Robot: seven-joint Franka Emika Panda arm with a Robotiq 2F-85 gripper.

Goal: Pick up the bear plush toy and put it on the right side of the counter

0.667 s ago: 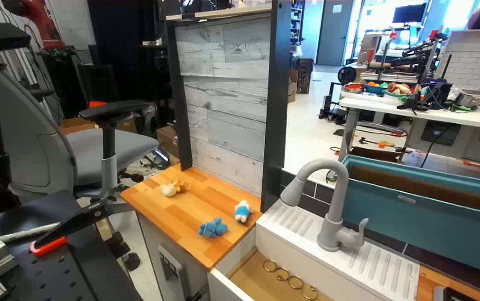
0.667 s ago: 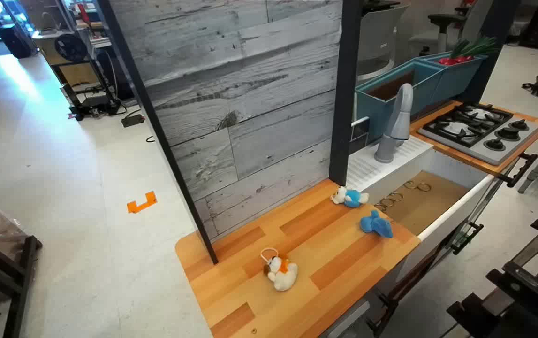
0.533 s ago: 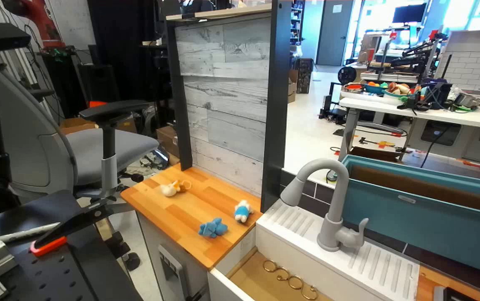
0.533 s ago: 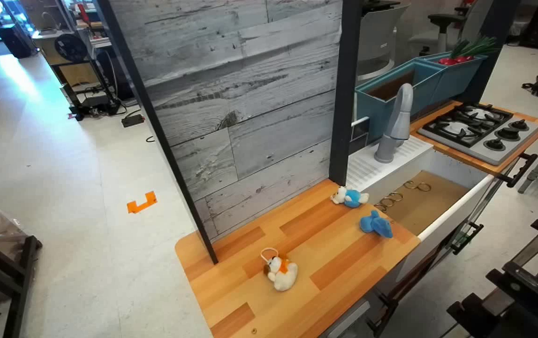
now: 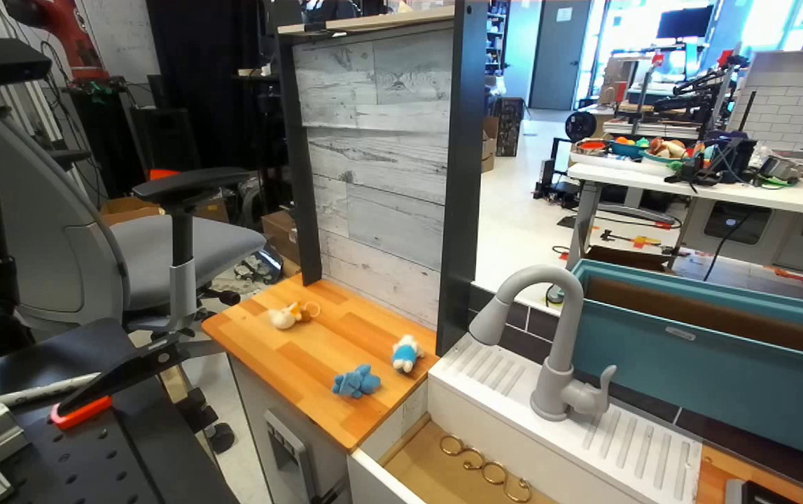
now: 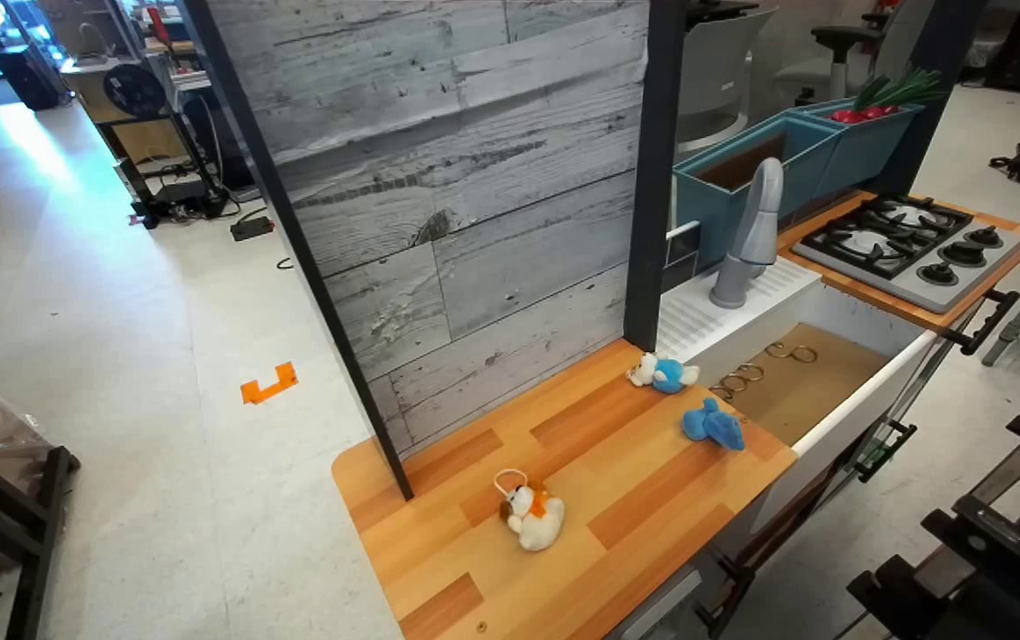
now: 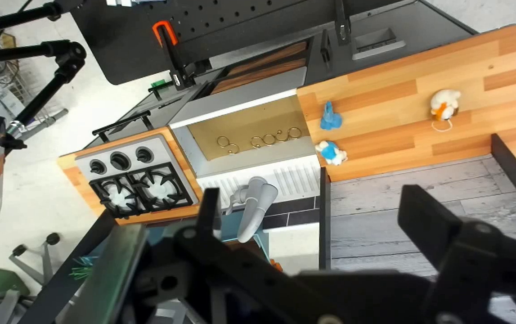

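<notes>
Cream-coloured, the bear plush toy (image 5: 282,319) is lying on the wooden counter (image 5: 310,357) in an exterior view, well apart from the blue toy (image 5: 356,382) and the white toy in a blue shirt (image 5: 407,354). In an exterior view, an orange patch (image 6: 539,504) is showing near the bear plush toy's head. In the wrist view, the gripper (image 7: 311,202) is holding its two fingers wide apart, and all three toys are lying well away.
</notes>
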